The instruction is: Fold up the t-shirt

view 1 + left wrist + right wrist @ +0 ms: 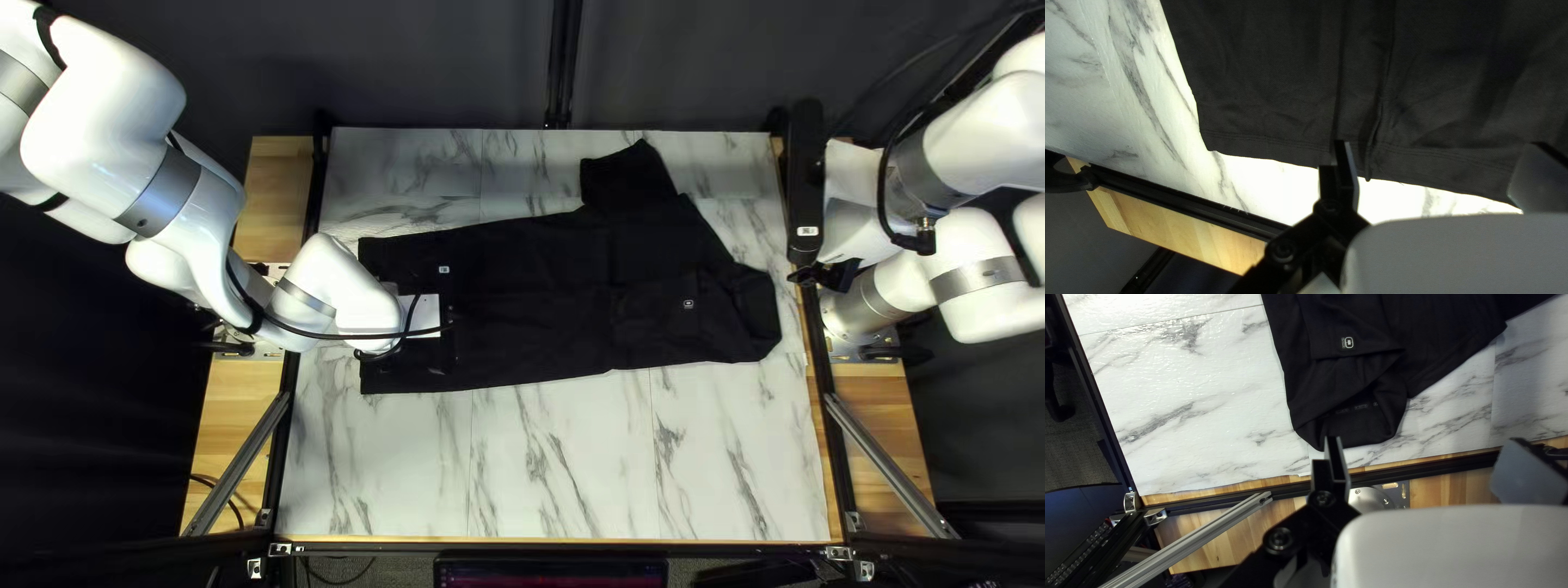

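Observation:
The black t-shirt (533,294) lies folded over on the marble-patterned table, its hem toward my left arm, its collar toward my right arm, and a sleeve jutting toward the far edge. My left gripper (433,340) hovers low over the hem end. In the left wrist view, my left gripper (1438,163) has its fingers wide apart above the stitched hem of the t-shirt (1279,98). My right gripper (824,274) hangs by the table's right edge. In the right wrist view, the t-shirt's collar (1366,427) lies ahead of my right gripper (1426,452), open and holding nothing.
The marble-patterned table (566,468) shows bare surface on the near side of the t-shirt. Black rails run along both table sides, with wooden strips (234,425) beyond them. A metal strut (887,463) slants away near the right front corner. A screen (550,572) stands beyond the near edge.

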You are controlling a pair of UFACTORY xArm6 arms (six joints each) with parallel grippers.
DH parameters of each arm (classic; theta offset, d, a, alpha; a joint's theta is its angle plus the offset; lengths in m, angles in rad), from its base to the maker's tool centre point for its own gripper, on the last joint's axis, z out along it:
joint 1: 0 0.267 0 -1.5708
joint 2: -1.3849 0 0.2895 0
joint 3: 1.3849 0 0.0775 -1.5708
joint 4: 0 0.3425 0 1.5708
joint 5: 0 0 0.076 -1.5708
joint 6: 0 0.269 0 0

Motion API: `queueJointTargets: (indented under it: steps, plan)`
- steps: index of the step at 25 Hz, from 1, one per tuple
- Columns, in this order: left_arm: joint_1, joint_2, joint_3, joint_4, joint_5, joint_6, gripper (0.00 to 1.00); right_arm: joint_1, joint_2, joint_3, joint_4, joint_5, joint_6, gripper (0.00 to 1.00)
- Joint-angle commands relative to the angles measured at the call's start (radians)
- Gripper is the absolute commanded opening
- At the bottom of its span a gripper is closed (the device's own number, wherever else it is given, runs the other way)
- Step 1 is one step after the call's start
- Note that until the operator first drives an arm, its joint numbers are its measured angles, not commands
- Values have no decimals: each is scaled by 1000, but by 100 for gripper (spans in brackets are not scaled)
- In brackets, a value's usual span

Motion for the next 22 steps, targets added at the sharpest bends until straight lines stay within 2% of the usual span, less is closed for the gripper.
queueJointTargets:
  steps: [1,2,4,6,8,15,17,18,21,22]
  plan:
    - [0,0,0,0,0,0,100,-43,60,219,126,-313,-278,100]
    - [0,0,0,0,0,0,100,-50,79,235,146,-344,-320,100]
    - [0,0,0,0,0,0,100,-48,185,297,222,-502,-465,100]
    - [0,0,0,0,0,0,100,-50,274,319,279,-588,-577,100]
    - [0,0,0,0,0,0,100,-74,340,315,302,-593,-645,100]
    - [0,0,0,0,0,0,100,-74,340,315,302,-593,-645,100]
    - [0,0,0,0,0,0,100,-56,359,318,247,-626,-578,100]
    - [0,0,0,0,0,0,100,-38,429,325,182,-709,-493,100]
    - [0,0,0,0,0,0,100,-31,574,344,40,-866,-326,100]
    - [0,0,0,0,0,0,100,-32,601,345,9,-892,-292,100]
